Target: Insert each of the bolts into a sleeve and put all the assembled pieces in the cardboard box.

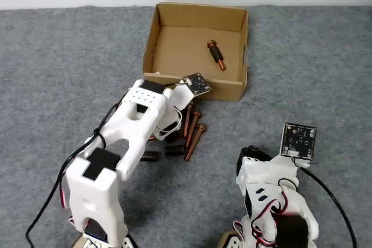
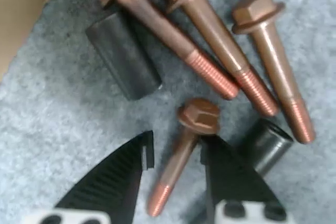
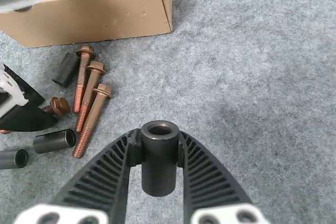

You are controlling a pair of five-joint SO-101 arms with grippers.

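Right gripper [image 3: 159, 149] is pinching a sleeve [image 3: 159, 163] upright over the table's [image 1: 325, 74] right side. Left gripper [image 2: 178, 144] is spread either side of a loose bolt [image 2: 179, 162] by the cardboard box's [image 1: 195, 88] front wall, one assembled piece [image 1: 216, 54] inside

Loose bolts [image 1: 195, 132], sleeves [image 1: 174, 150] clutter mat [image 1: 302, 68] before the cardboard box [image 1: 224, 89]; elsewhere open.

White printed shells over black servo blocks clad the left arm [image 1: 125, 143] and right arm [image 1: 273, 198] — a black cable [image 1: 325, 187] trails from each. Ribbed black fingers [image 3: 207, 177] on white mounts; a dark camera board [image 1: 299, 141] per wrist.
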